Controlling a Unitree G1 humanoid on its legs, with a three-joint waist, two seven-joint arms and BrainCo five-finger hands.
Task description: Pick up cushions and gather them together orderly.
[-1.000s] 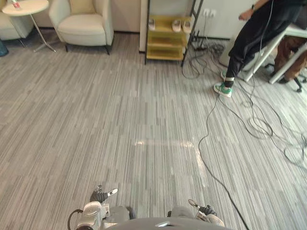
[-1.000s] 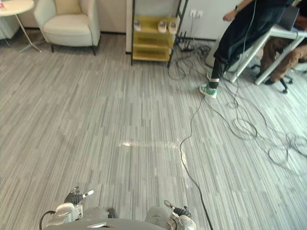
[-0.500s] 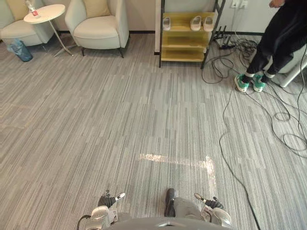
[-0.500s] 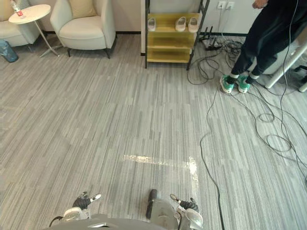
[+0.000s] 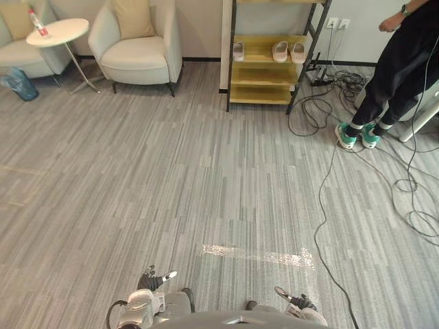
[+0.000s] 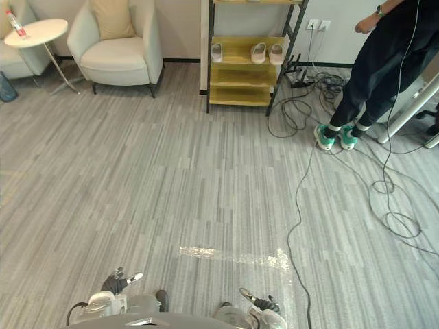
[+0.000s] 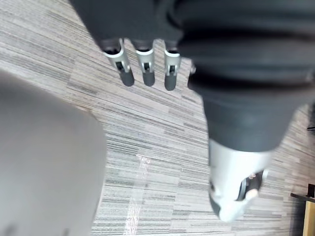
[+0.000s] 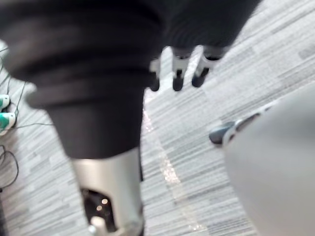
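Grey striped carpet floor (image 5: 171,178) takes up most of both eye views.

A person (image 5: 405,62) in dark trousers and green shoes (image 5: 357,133) stands at the upper right. A tangle of cables (image 5: 309,103) lies on the floor between the person and the shelf.

A dark-framed shelf unit (image 5: 260,74) with yellow boards stands top centre against the wall.

A pale armchair (image 5: 137,58) stands at the upper left. A second armchair (image 5: 27,58) is cut by the left edge of the frame.

A round white table (image 5: 58,32) stands between the two armchairs, with a blue bin (image 5: 19,82) on the floor near its foot.

Task items:
- One tan cushion (image 5: 134,15) stands upright against the back of the nearer armchair.
- A second cushion (image 5: 15,19) leans in the far-left armchair.
- Both are well apart from the hands.

Hands:
- The left hand (image 5: 149,281) sits low at the bottom edge, left of centre, above the floor. Its wrist view shows the fingers (image 7: 146,66) straight, side by side, pointing out over bare carpet. They are released and carry nothing.
- The right hand (image 5: 298,301) sits at the bottom edge, right of centre, level with the other. Its fingers (image 8: 178,73) extend likewise over the carpet, relaxed and empty.

Pale slippers (image 5: 280,49) rest on the shelf unit's upper yellow board.

A small bottle (image 5: 34,20) stands upright on the table.
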